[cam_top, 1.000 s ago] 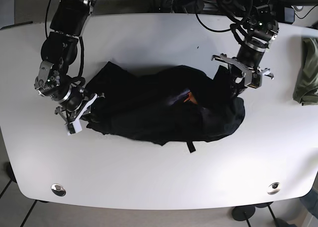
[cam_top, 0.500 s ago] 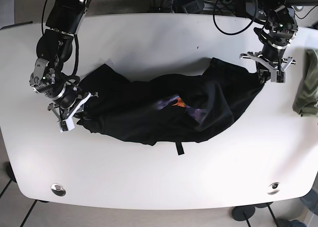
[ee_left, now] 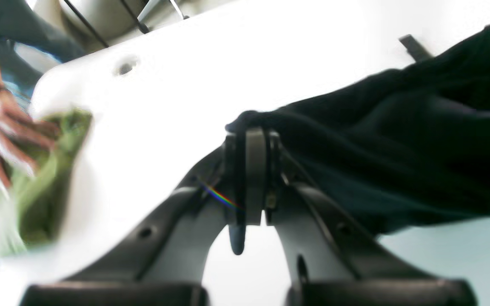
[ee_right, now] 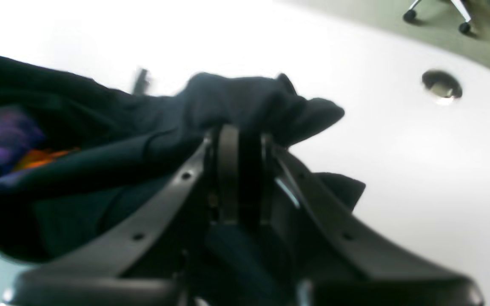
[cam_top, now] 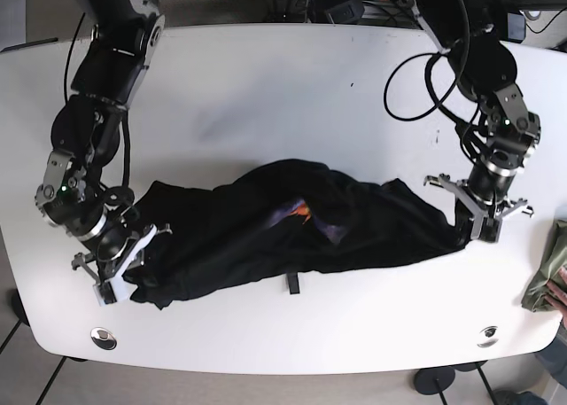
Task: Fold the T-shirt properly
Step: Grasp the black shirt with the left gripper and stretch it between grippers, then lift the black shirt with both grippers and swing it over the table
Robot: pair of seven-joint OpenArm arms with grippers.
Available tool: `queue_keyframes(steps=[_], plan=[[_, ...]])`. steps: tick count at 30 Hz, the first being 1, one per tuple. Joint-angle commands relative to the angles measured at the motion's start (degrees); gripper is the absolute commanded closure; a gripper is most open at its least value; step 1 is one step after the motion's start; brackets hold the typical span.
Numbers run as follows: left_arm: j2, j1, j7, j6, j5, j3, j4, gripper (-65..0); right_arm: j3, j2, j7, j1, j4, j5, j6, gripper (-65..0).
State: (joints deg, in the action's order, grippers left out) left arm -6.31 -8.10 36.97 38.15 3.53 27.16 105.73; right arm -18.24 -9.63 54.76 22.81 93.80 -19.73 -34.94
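T-shirt of black fabric (cam_top: 292, 232) hangs stretched but rumpled between the grippers over the white table (cam_top: 266, 86), unfolded; flattening and every fold remain. Right gripper (cam_top: 117, 265) pinches its left end, left gripper (cam_top: 476, 217) its right end. Sleeves and collar are indistinguishable; wrist views are blurred.
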Motion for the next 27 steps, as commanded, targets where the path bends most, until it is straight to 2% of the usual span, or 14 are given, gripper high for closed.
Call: queue_keyframes(steps=[1,5,7,12,17,19,22,27], plan=[[-2.5,-7.0,-1.1,-0.4,0.5,0.1,-2.0,0.0,-0.1,-3.1,-1.7,6.5,-2.3,-1.2,0.08,-2.1],[-7.5,-20.0,1.3,-0.6,0.6,-3.2,-9.6,0.0,0.0,-4.3,-1.6,17.2,-9.9,-1.2,0.08,-2.1],[-8.8,-28.0,1.6,-0.7,0.6,-5.0,-12.9,0.0,0.4,-6.2,-1.6,23.7,-13.4,-1.2,0.08,-2.1],[-12.1,-36.1,1.4,-0.7,0.8,-4.8,-20.7,0.0,2.0,-6.8,-1.6,26.5,-14.3,-1.2,0.08,-2.1],[-11.6,-26.1,1.1,-0.6,1.0,-1.2,-20.1,0.0,1.8,-6.7,-1.9,11.7,-8.7,-1.3,0.08,-2.1],[-8.9,-17.4,1.3,-0.5,1.0,1.7,-16.5,0.0,-0.1,-5.9,-1.8,1.2,-3.3,-1.8,0.08,-2.1],[-4.6,-5.4,1.1,-0.4,1.1,6.0,-11.8,0.0,-2.4,-2.3,-1.8,-9.8,2.2,-1.2,-0.01,-2.1],[1.4,7.7,1.1,0.7,1.1,11.0,-9.3,0.0,-2.6,-1.1,-2.0,-21.9,5.9,-1.8,-0.27,-2.1]])
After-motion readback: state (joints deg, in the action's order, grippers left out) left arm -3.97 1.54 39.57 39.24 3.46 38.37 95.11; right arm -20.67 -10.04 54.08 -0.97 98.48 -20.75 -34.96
